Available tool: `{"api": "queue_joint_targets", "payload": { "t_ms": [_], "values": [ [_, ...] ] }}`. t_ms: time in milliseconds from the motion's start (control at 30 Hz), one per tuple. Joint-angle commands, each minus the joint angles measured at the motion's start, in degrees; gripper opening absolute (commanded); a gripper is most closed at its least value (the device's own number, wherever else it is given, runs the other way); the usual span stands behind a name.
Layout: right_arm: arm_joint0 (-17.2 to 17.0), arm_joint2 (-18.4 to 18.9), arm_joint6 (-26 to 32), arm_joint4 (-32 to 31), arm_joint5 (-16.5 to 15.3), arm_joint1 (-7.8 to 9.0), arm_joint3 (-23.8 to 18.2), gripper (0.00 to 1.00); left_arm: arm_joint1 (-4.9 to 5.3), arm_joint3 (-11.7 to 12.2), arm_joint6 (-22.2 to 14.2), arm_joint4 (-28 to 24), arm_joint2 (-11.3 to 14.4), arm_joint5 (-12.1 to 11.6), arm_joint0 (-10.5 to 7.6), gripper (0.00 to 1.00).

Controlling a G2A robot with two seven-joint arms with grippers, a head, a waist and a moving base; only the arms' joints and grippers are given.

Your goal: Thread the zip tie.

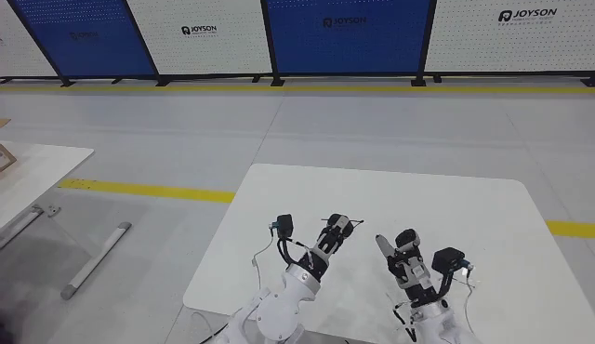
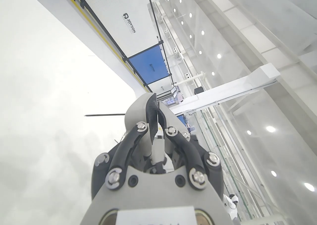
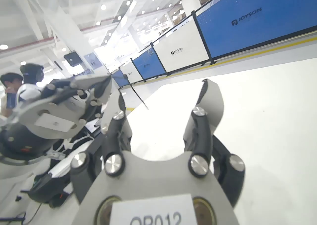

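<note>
Both arms up over the near edge of the table [image 1: 418, 195], side by side, forearms slanting toward the far side, wrists well off the surface.

Left pincer [image 1: 340, 225]: tilted far and slightly right, clenched on the zip tie [image 1: 357, 220], pads [image 2: 153, 114] pressed flat together at the tips.

Zip tie: thin, black and bent, pinched crosswise at the very fingertips and sticking out on both sides, left and right. From the left wrist, a long bare stretch of zip tie [image 2: 104, 115] running out sideways over the table. From the right wrist, zip tie [image 3: 138, 98] slanting down out of the left pincer [image 3: 106, 85], free end in the air.

Right pincer [image 1: 393, 242]: just right of the left one and a little nearer, apart from it. Released, fingers [image 3: 210, 97] spread wide and pointing far. Right end of the zip tie near its left finger, not touching, outside the gap of the right pincer [image 3: 163, 98].
</note>
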Motion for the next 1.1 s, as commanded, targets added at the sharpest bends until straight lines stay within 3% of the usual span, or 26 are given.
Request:
{"api": "queue_joint_targets", "payload": {
  "t_ms": [0,233,367,967,1067],
  "values": [
    [-1.23,1.18,-1.72,1.15,0.03,0.56,-1.09,1.00,-0.02,0.43,0.02,-0.68,-0.38,-0.31,-0.06,0.00],
    [-6.87,4.84,-7.99,6.16,0.03,3.29,-6.79,1.00,-0.11,1.45,0.01,-1.63,-0.80,-0.63,-0.27,0.00],
    [-8.68,5.33,-8.74,9.90,0.03,5.06,-8.96,1.00,-0.23,1.83,-0.01,-1.29,-0.27,-0.25,-0.52,0.00],
    [-8.65,5.32,-8.60,9.98,0.09,5.05,-8.99,1.00,-0.33,2.08,-0.51,-2.08,0.05,-0.05,-0.67,0.00],
    [-8.85,6.37,-7.47,13.09,0.03,5.03,-9.86,1.00,-0.34,1.93,-0.50,-2.04,-0.04,-0.41,-0.57,0.00]
  ]
}}
